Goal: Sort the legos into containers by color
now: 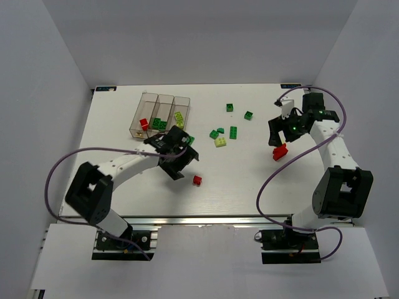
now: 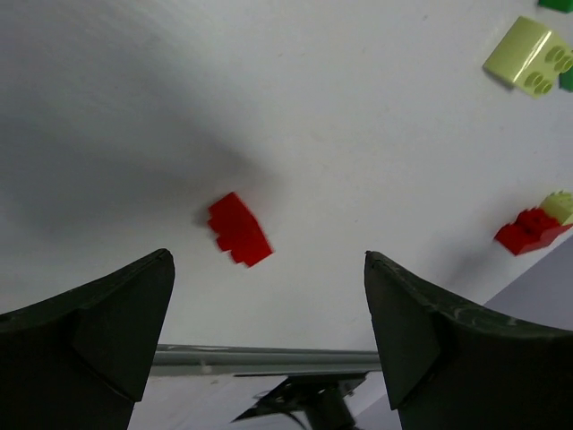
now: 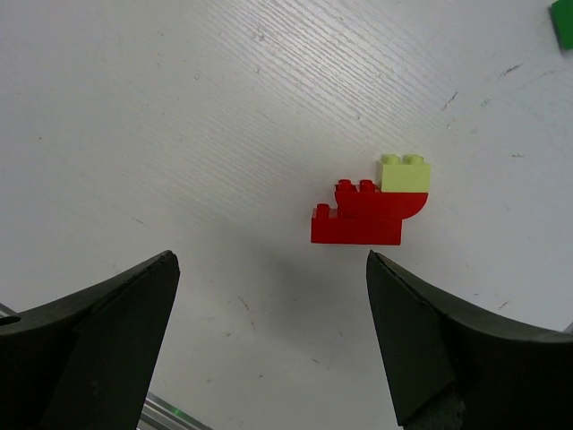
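- Shows the left gripper (image 2: 267, 262) over a lone red brick (image 2: 240, 231), fingers wide apart, empty.
- Shows the right gripper (image 3: 270, 258) above a red stack (image 3: 358, 219) capped yellow-green, fingers likewise spread.
- Finds green legos (image 1: 232, 131) loose on the table (image 1: 249, 180), right of the containers (image 1: 149, 99), each partly filled.

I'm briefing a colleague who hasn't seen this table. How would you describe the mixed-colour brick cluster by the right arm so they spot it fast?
On the white table, far right, by the open right gripper, lies a cluster. Unlike the loose green bricks mid-table, it is red bricks joined, with one pale yellow-green brick attached.
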